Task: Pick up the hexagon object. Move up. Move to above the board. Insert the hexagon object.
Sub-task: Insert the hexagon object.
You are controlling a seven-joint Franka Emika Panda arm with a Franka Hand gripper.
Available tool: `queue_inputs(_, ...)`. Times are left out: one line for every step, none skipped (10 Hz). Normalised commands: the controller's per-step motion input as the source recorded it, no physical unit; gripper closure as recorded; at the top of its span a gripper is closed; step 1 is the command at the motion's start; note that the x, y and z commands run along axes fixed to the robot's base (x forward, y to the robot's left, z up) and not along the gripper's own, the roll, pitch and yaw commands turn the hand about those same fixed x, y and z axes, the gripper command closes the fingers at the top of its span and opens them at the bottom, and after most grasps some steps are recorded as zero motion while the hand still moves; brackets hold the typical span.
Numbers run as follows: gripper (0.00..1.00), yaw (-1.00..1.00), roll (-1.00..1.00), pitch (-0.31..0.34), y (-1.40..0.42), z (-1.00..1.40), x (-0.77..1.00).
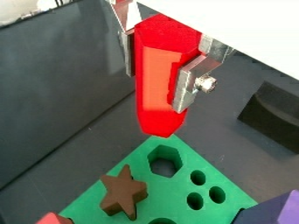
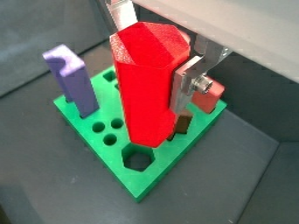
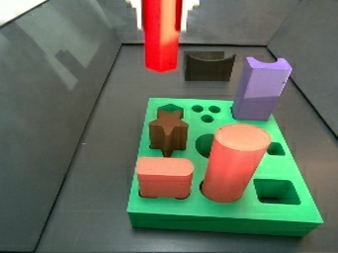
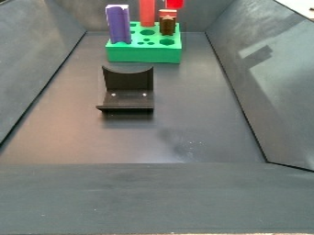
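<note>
Hexagon object (image 2: 149, 83) hangs upright above the board (image 2: 149, 172), clamped by its upper sides in the hand (image 1: 158, 54), leaving its lower end free for entry. Its tip sits near the hexagonal hole (image 1: 165, 160), not yet inside.

Standing upright: purple block (image 3: 262, 87), salmon cylinder (image 3: 234, 163), brown star (image 3: 166, 129), squat red block (image 3: 165, 178); fixture (image 4: 127, 88) sitting on grey floor (image 4: 147, 138).
</note>
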Motion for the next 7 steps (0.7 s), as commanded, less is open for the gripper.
queue_inputs(1.00, 0.10, 0.19, 0.000, -0.05, -0.68, 0.10)
queue_inputs(1.00, 0.09, 0.15, -0.011, -0.03, -0.61, 0.06)
queue_inputs(1.00, 0.07, 0.06, -0.024, -0.01, -0.33, 0.01)
queue_inputs(1.00, 0.03, 0.04, -0.053, -0.04, -0.45, 0.08)
queue_inputs(1.00, 0.00, 0.00, -0.116, -0.04, -0.56, 0.18)
queue_inputs(1.00, 0.03, 0.00, -0.101, -0.01, -0.49, 0.13)
queue_inputs(1.00, 0.09, 0.00, -0.051, 0.00, -0.32, 0.10)
